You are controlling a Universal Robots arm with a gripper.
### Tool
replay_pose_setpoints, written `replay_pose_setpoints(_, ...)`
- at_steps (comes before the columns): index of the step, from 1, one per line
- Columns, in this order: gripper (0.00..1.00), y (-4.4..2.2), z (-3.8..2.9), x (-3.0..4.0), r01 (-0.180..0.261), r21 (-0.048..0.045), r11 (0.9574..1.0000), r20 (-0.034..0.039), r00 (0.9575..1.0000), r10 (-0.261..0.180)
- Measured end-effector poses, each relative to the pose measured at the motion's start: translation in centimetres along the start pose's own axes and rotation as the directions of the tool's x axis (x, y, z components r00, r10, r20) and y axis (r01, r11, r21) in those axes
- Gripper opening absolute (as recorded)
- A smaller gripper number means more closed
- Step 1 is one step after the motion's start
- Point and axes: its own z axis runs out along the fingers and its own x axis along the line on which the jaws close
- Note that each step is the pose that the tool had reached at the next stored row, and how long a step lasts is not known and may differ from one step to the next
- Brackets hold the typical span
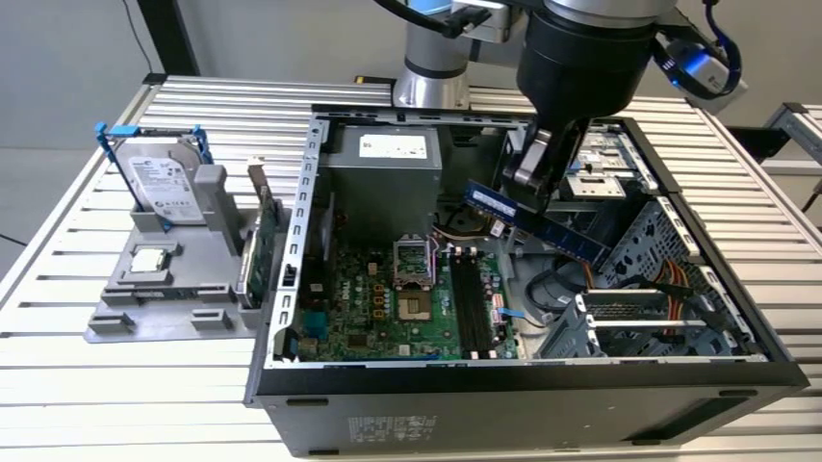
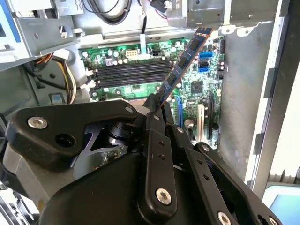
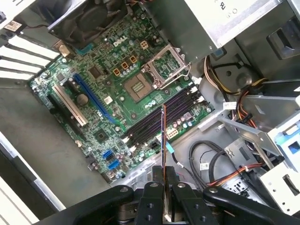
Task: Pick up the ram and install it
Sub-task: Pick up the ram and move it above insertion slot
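The end effector (image 1: 533,188) is closed on the ram (image 1: 565,236) and pinches the thin blue stick near its middle between its two fingers. Holding it near the middle leaves both ends of the stick free, which I think is so it can go down into a slot.

The ram hangs in the air above the open computer case (image 1: 514,385). It is tilted and touches nothing inside the case. In the second wrist view the ram (image 2: 185,61) crosses over the long black slots (image 2: 131,72) at a slant, so it is not lined up with them yet.

The case lies on its side with its big side open, so the arm can reach in from above. Inside the case, on its floor, is the green motherboard (image 1: 385,298). The black slots on it look bare. Also inside the case are a silver power box (image 1: 385,159) and a bunch of wires (image 1: 642,279).

Outside the case, on the exterior view's left, a grey holder (image 1: 167,308) sits on the tabletop (image 1: 77,385). In it stand a hard drive (image 1: 167,183) and a green card (image 1: 264,241)
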Motion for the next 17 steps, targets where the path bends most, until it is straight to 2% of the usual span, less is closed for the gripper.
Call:
replay_pose_setpoints(9, 0.00, 0.00, 0.05, 0.00, -0.083, 0.0007, 0.9966, -0.0048, 0.9966, 0.083)
replay_pose_setpoints(17, 0.00, 0.00, 0.10, 0.00, -0.154, 0.0017, 0.9880, -0.0091, 0.9880, 0.154)
